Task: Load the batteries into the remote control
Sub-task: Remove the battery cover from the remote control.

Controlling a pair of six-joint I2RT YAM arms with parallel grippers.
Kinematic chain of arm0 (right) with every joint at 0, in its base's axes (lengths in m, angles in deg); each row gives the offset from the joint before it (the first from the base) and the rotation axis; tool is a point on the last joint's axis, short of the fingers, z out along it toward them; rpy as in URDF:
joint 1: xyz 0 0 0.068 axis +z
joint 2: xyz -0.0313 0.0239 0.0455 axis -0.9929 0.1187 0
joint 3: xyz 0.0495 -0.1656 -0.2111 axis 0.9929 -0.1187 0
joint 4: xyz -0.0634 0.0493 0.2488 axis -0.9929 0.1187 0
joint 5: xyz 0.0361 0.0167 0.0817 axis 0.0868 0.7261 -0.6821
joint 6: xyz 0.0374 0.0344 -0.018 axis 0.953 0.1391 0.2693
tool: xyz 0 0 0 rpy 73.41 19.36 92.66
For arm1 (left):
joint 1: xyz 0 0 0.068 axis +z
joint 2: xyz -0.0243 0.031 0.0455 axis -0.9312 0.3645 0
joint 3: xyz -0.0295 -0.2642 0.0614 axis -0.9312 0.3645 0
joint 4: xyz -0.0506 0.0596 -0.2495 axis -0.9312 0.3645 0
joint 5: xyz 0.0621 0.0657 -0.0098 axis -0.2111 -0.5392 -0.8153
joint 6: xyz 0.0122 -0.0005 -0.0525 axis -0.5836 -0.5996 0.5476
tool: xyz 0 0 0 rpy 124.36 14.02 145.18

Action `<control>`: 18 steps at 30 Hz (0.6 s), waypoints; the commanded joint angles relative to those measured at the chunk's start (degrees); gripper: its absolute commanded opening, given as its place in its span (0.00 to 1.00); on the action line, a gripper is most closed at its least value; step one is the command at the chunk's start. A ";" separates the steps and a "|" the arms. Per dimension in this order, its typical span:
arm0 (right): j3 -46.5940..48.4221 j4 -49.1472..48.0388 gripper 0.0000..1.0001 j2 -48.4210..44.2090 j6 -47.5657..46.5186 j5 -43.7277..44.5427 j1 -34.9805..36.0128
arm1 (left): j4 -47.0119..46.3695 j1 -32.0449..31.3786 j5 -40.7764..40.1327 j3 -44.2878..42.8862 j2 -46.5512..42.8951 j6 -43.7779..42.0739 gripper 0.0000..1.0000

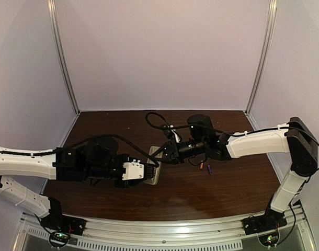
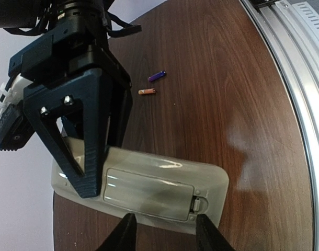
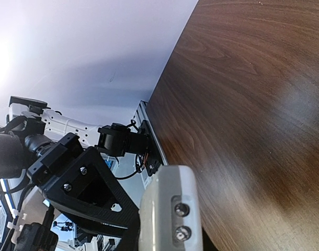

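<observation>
The remote control (image 2: 212,183) is held back-up above the table with its battery cover (image 2: 149,191) on. Its long axis runs crosswise to the left gripper (image 2: 164,226), which hovers over the remote's near edge by the cover latch (image 2: 198,204), fingers part-spread and clamping nothing. The right gripper (image 2: 78,180) pinches the remote's far end. The batteries (image 2: 147,91) lie loose beyond the remote, nearer the right gripper. No writing is legible.

Glare streaked white across the table (image 2: 243,141) beside the remote control (image 2: 154,183); the overhead view was dim, corners soft.
</observation>
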 commanded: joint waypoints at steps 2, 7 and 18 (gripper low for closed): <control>-0.07 -1.43 0.00 1.01 0.31 -0.91 0.44 | -2.99 -0.75 -1.21 -2.08 1.54 -1.65 0.38; -0.16 -1.86 0.00 1.03 0.92 -1.08 0.45 | -2.64 -1.61 -1.40 -2.16 2.49 -2.33 0.36; 0.46 -2.14 0.00 1.19 2.20 -1.98 1.00 | -2.66 -2.67 -4.83 -2.17 3.82 -3.03 0.36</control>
